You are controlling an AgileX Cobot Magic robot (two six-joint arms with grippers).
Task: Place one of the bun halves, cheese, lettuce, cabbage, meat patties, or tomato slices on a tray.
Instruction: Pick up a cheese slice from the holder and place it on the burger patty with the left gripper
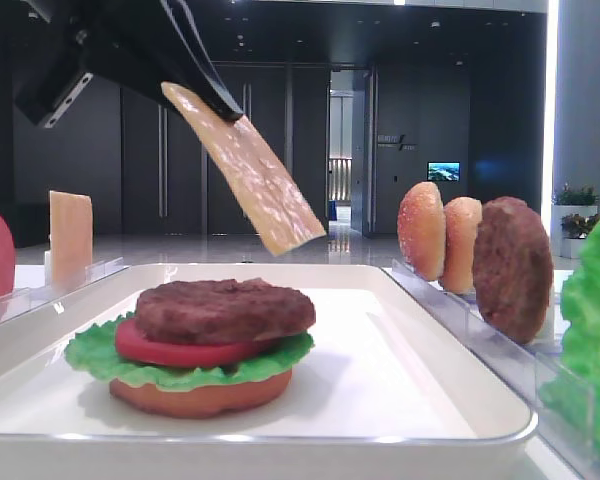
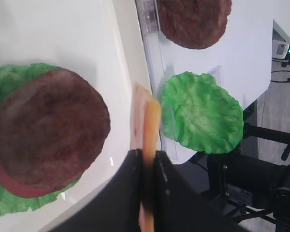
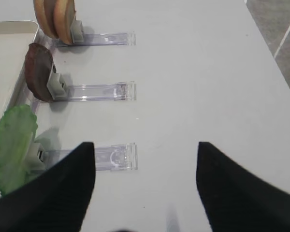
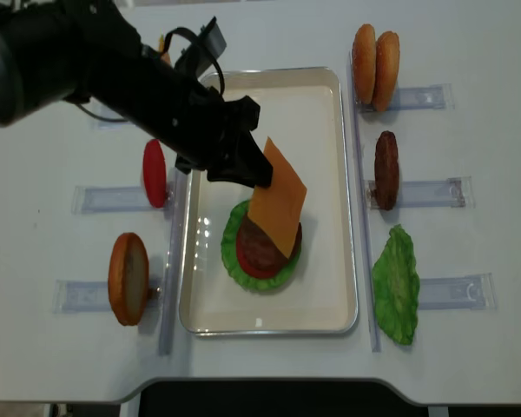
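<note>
**A:** What do I have nearest the front edge of the table?

**B:** On my end, the right gripper (image 3: 142, 186) hangs over the bare table (image 3: 193, 72) with its jaws spread wide and nothing between them. Just beyond it three clear racks (image 3: 99, 91) line the tray's right rim: a lettuce leaf (image 4: 395, 284), then a meat patty (image 4: 385, 169), then two bun halves (image 4: 375, 57) standing on edge at the far end.

**A:** And the tray itself?

**B:** The tray (image 4: 321, 287) sits mid-table. Toward its front left there is a stack: bun base (image 1: 200, 395), lettuce (image 1: 100, 355), tomato slice (image 1: 175, 350) and a patty (image 1: 225, 308) on top.

**A:** The cheese?

**B:** My left gripper (image 4: 253, 174) is clamped on one corner of the cheese (image 4: 278, 198). The slice hangs tilted in the air over the stack, clear of the patty.

**A:** Anything in the way?

**B:** Along the left rim stand another bun half (image 4: 128, 278) and a tomato slice (image 4: 154, 173); a second orange slice (image 1: 70, 235) stands further back, mostly hidden by the arm from above.
</note>
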